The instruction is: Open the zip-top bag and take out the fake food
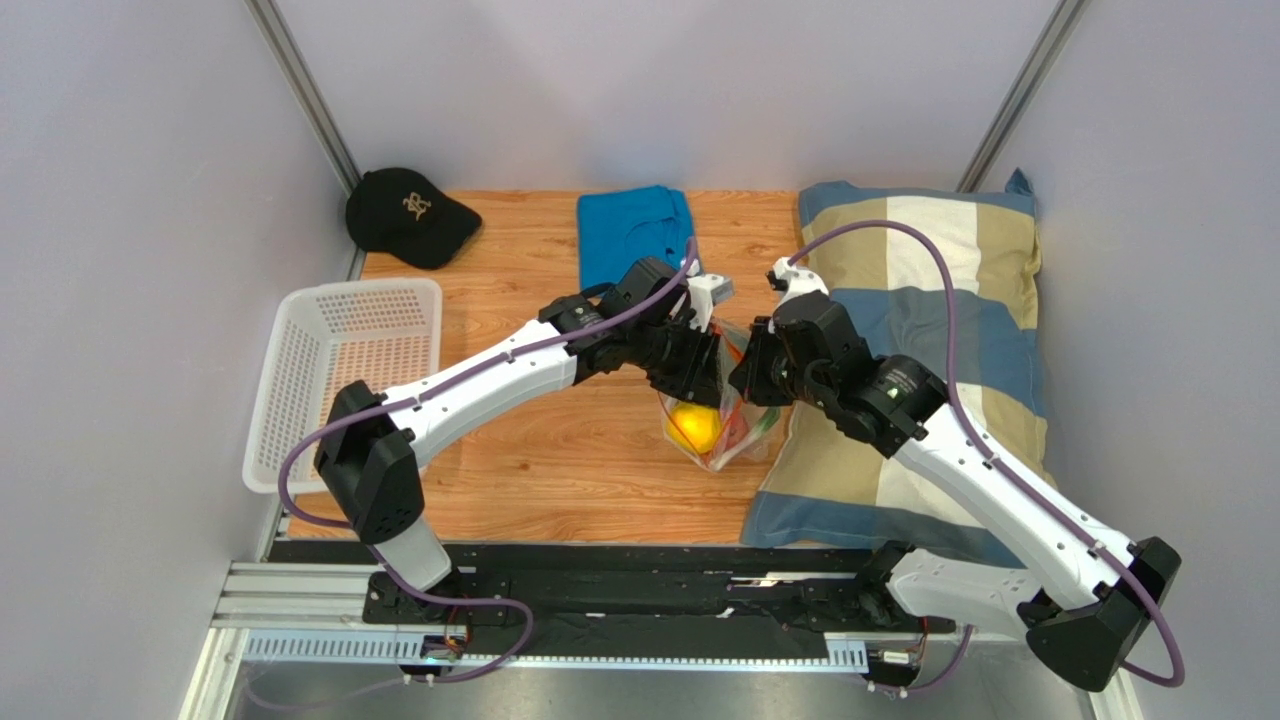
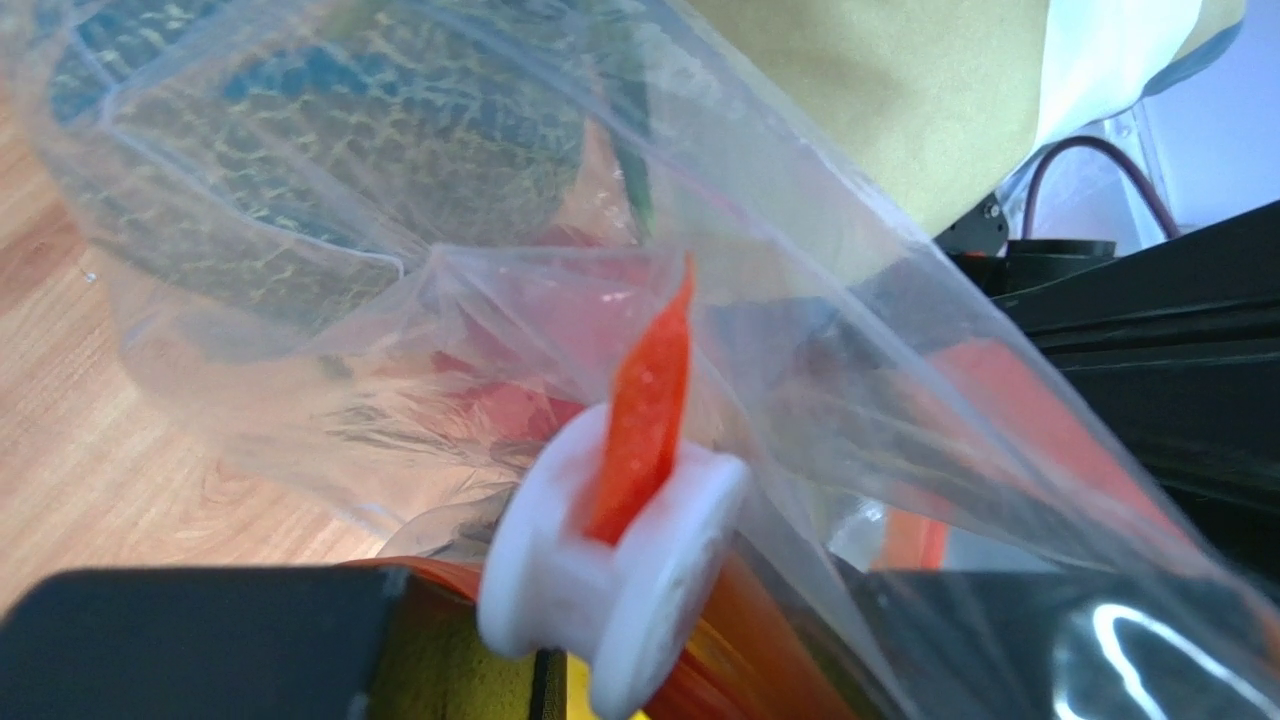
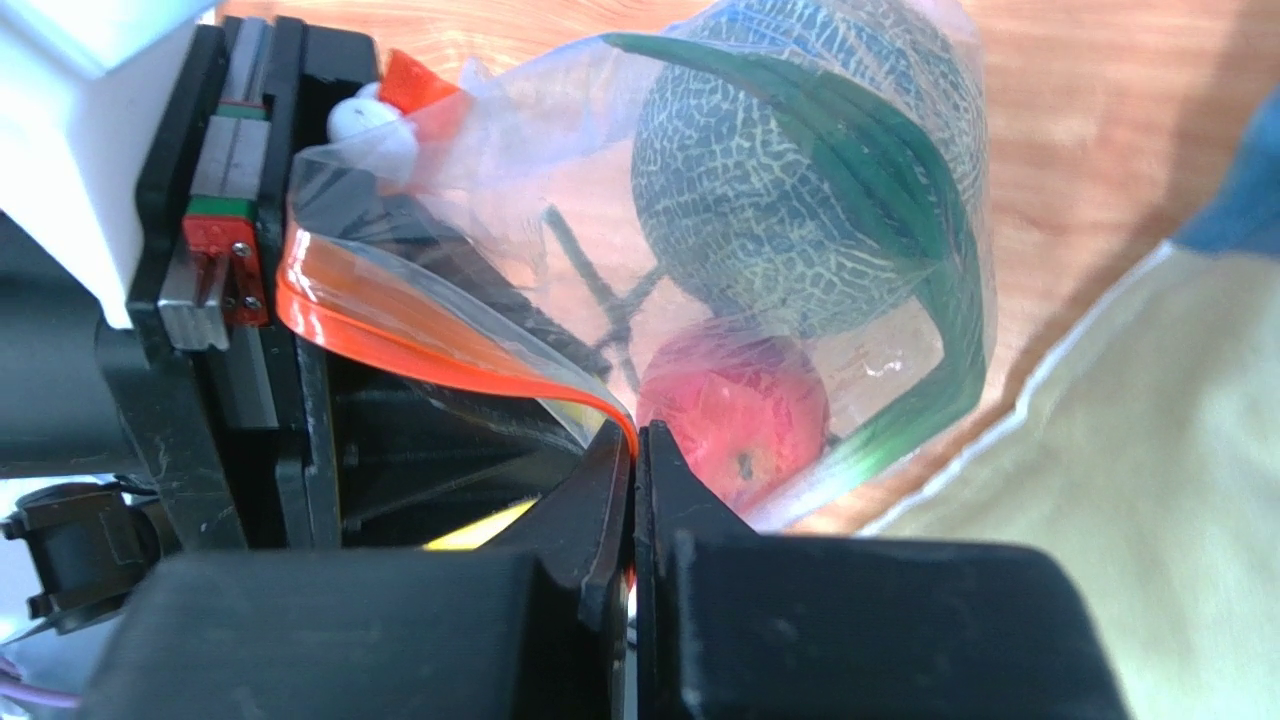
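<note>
Your bag (image 1: 724, 450) sits mid-table between the two grippers, with the pillow (image 1: 932, 300) just at its 3 o'clock. Your right gripper (image 3: 634, 450) is pressed together on the bag's orange strip (image 3: 436, 338), on the bag's 3 o'clock side. Your left gripper (image 1: 700, 363) reaches in from 10 o'clock. Its fingers (image 2: 196, 645) stand either side of the white slider (image 2: 616, 578), and you cannot tell whether they grip it. All the food is inside the bag: the green ball (image 3: 781, 195), the red fruit (image 3: 736, 405) touching it, and the yellow fruit (image 1: 691, 428). From the bag, a basket (image 1: 346, 375) lies at 9 o'clock, a cap (image 1: 409, 215) at 10 and a blue cloth (image 1: 636, 225) at 12.
</note>
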Controlling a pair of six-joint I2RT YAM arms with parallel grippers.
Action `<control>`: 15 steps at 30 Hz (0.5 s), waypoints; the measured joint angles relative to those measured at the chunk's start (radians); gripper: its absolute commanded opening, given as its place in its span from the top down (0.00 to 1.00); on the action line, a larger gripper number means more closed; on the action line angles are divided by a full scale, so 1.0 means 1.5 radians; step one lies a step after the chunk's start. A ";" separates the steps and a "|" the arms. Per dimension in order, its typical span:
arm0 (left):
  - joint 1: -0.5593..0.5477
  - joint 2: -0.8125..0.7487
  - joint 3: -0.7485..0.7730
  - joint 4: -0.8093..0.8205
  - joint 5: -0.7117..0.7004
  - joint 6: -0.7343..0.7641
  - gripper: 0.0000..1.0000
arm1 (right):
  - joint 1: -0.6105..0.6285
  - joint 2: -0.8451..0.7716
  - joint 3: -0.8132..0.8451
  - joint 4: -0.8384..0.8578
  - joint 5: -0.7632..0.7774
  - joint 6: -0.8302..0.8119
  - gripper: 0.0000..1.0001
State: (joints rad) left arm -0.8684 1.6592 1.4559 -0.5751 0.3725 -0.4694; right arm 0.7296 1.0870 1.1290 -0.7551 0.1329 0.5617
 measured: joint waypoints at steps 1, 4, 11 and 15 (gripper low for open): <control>-0.001 0.000 -0.001 -0.001 -0.001 0.006 1.00 | 0.000 -0.002 0.004 -0.011 0.003 0.007 1.00; -0.006 0.000 -0.010 -0.002 -0.013 0.027 1.00 | 0.000 -0.005 0.009 -0.033 0.008 0.039 1.00; -0.022 0.007 -0.037 -0.026 -0.049 0.038 1.00 | 0.000 -0.004 0.012 -0.046 -0.003 0.079 1.00; -0.026 0.017 -0.041 -0.036 -0.075 0.042 1.00 | 0.000 0.009 0.036 -0.048 0.002 0.080 1.00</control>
State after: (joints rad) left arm -0.9081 1.6844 1.3945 -0.6292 0.2607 -0.4061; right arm 0.7292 1.1007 1.1831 -0.8265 0.1352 0.6811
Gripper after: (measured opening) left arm 0.321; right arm 0.008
